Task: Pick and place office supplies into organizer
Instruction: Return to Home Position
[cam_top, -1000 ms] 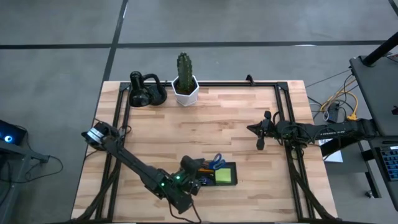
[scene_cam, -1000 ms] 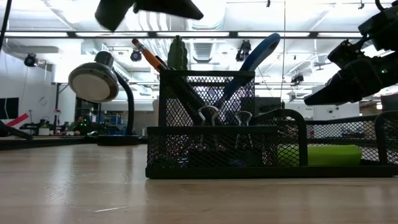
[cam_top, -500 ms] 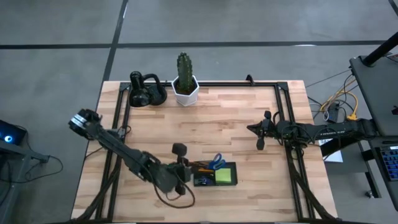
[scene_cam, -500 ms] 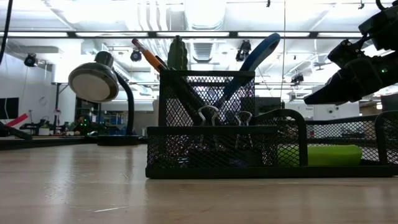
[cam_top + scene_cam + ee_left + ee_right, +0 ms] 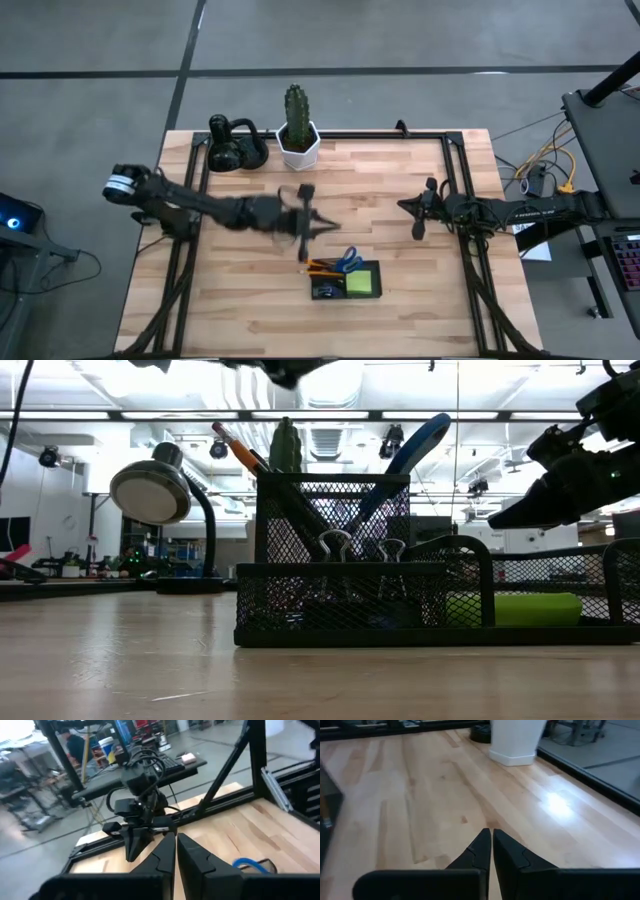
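Note:
The black mesh organizer (image 5: 380, 292) (image 5: 300, 600) stands near the table's front middle. In it are orange pencils (image 5: 322, 268) (image 5: 240, 452), blue-handled scissors (image 5: 350, 262) (image 5: 418, 442), a lime-green sticky-note pad (image 5: 358, 284) (image 5: 515, 608) and clips (image 5: 335, 545). My left gripper (image 5: 318, 228) (image 5: 176, 842) is shut and empty, level above the table's middle, just beyond the organizer's far side, pointing toward the right arm. My right gripper (image 5: 416, 222) (image 5: 491, 837) is shut and empty, low over the wood at the right.
A white hexagonal cactus pot (image 5: 298, 145) (image 5: 517, 740) and a black rounded desk gadget (image 5: 235, 150) (image 5: 150, 490) stand at the far edge. A black frame (image 5: 455, 160) borders the tabletop. Bare wood (image 5: 370, 190) lies between the two grippers.
My left gripper has risen from beside the organizer's left end and swung toward the table's far edge and middle. It has tipped up to level and rolled about its own axis. The organizer and its contents have stayed put. The right arm has kept still.

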### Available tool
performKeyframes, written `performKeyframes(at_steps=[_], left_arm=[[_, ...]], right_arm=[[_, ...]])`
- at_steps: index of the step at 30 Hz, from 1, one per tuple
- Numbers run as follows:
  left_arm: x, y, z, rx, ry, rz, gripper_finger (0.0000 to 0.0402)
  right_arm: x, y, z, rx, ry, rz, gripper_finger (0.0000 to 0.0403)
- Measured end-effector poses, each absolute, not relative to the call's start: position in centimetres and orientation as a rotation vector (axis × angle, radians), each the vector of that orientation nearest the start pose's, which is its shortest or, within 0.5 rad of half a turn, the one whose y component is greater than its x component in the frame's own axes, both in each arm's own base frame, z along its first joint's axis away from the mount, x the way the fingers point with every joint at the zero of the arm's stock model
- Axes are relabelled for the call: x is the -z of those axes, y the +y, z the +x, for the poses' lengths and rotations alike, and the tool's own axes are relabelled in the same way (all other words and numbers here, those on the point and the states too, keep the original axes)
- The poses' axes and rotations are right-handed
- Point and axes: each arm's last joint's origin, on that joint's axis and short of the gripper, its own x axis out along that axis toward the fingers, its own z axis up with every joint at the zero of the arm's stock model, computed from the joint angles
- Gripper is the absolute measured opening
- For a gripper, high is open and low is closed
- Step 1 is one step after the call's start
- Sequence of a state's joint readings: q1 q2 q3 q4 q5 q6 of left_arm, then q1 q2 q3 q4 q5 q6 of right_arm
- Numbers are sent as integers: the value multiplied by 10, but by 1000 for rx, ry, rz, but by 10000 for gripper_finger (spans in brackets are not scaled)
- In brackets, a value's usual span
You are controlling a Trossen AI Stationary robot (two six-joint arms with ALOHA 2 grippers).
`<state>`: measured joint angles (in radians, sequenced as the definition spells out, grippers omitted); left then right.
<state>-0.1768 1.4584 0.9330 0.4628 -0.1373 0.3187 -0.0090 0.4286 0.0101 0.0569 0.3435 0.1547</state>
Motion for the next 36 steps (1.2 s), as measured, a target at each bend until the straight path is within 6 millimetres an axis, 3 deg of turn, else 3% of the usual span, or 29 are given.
performKeyframes(at_steps=[3, 6, 10, 14, 20, 24, 30, 36], left_arm=[[-291, -33, 327, 71, 56, 304, 0], [-299, -27, 316, 53, 86, 392, 0], [-314, -24, 288, 5, 107, 411, 0], [-311, -22, 252, 6, 105, 411, 0], [-283, -16, 195, -6, 57, 352, 0], [-259, -13, 170, -12, 24, 302, 0], [-226, -11, 145, -19, 8, 267, 0], [-198, -6, 127, -137, -21, 234, 0]], right_arm=[[-135, -12, 117, 402, 328, 86, 8], [-135, -12, 117, 399, 332, 64, 8], [-135, -12, 117, 390, 342, 18, 8], [-138, -12, 117, 386, 316, 5, 8], [-150, -12, 121, 377, 195, -47, 8], [-157, -12, 122, 375, 131, -70, 8], [-160, -12, 122, 375, 100, -75, 8], [-158, -12, 123, 374, 117, -82, 8]])
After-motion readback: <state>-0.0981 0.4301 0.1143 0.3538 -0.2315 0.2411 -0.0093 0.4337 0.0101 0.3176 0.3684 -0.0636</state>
